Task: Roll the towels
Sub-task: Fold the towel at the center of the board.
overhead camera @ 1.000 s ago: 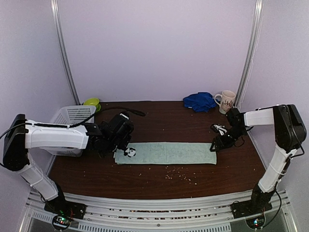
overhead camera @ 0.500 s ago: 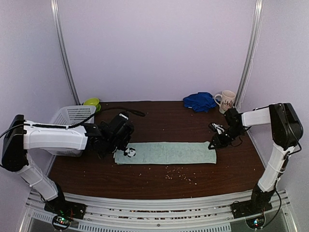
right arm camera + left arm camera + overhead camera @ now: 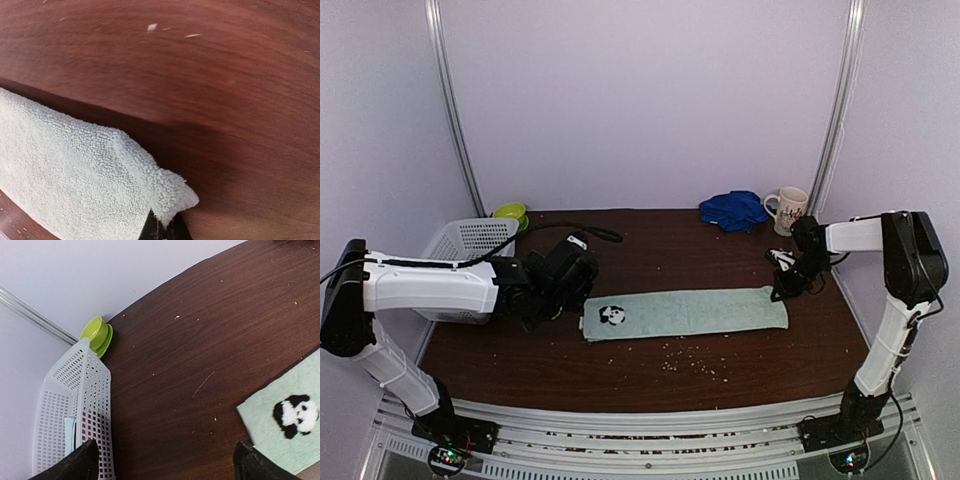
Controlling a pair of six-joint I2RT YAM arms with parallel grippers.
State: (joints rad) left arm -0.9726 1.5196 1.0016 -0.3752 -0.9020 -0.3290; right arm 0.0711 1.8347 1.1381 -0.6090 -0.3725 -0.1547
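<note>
The pale mint-green towel (image 3: pixel 690 312) lies flat in a long strip across the middle of the table, its panda patch (image 3: pixel 611 316) at the left end. My right gripper (image 3: pixel 779 290) is shut on the towel's far right corner, which is pinched (image 3: pixel 170 200) between its fingers close to the table. My left gripper (image 3: pixel 558 300) hangs open over bare wood, left of the towel and not touching it. In the left wrist view my left gripper (image 3: pixel 162 467) has its fingers wide apart, with the panda corner (image 3: pixel 295 412) to the right. The royal blue towel (image 3: pixel 733 210) lies crumpled at the back right.
A white patterned mug (image 3: pixel 790 210) stands beside the blue towel. A white perforated basket (image 3: pixel 470 238) sits at the left edge, close to my left arm, with a green bowl (image 3: pixel 510 212) behind it. Crumbs (image 3: pixel 690 362) are scattered in front of the mint towel.
My right gripper shut on the mint towel's far right corner and dragged the whole towel to the right, away from my left gripper. The left arm hardly moved.
</note>
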